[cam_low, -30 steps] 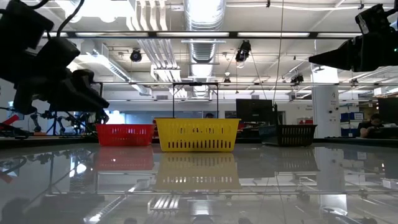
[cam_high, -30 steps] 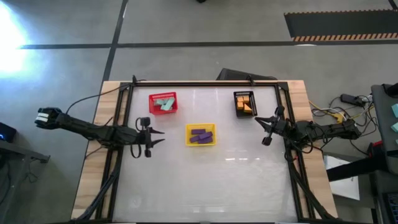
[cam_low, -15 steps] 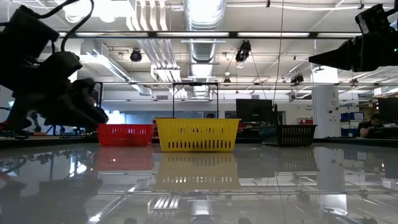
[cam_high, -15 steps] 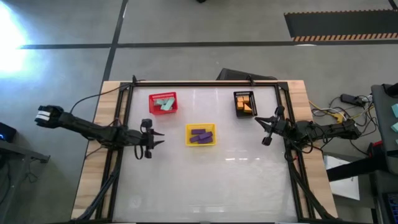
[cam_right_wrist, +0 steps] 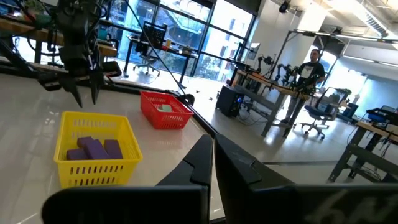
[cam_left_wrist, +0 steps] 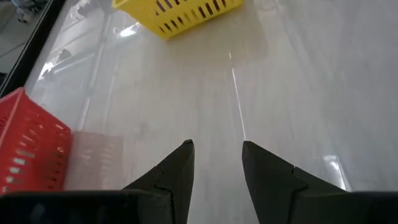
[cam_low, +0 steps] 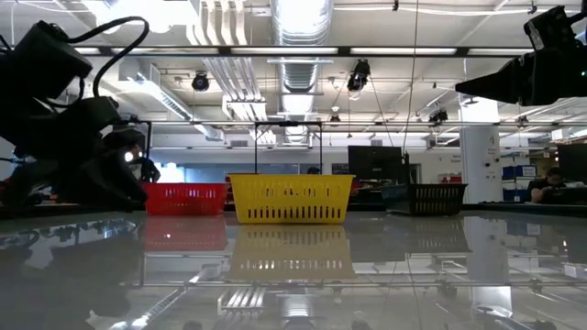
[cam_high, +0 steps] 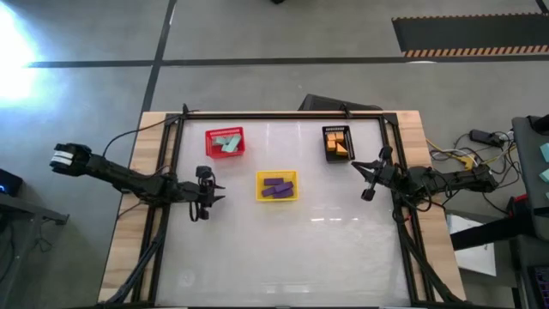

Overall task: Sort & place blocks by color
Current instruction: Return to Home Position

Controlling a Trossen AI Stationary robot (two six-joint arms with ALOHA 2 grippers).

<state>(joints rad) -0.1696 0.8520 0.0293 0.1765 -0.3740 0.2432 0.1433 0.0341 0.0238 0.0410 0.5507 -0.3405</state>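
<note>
High view shows the teal blocks (cam_high: 226, 143) in the red basket (cam_high: 225, 130), the orange blocks (cam_high: 338, 144) in the black basket (cam_high: 325, 144) and the purple blocks (cam_high: 277, 186) in the yellow basket (cam_high: 277, 173). They look small, rigid and light, probably smooth. A pinch across flat parallel sides should suit them best, never a wedge's slope. The left gripper (cam_high: 214, 193) hovers over the table (cam_high: 283, 249) beside the yellow basket, fingers spread and empty. The right gripper (cam_high: 364, 180) waits at the right edge, fingers pressed together.

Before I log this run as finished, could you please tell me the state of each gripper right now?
Left gripper: open, holding nothing.
Right gripper: shut, holding nothing.
</note>
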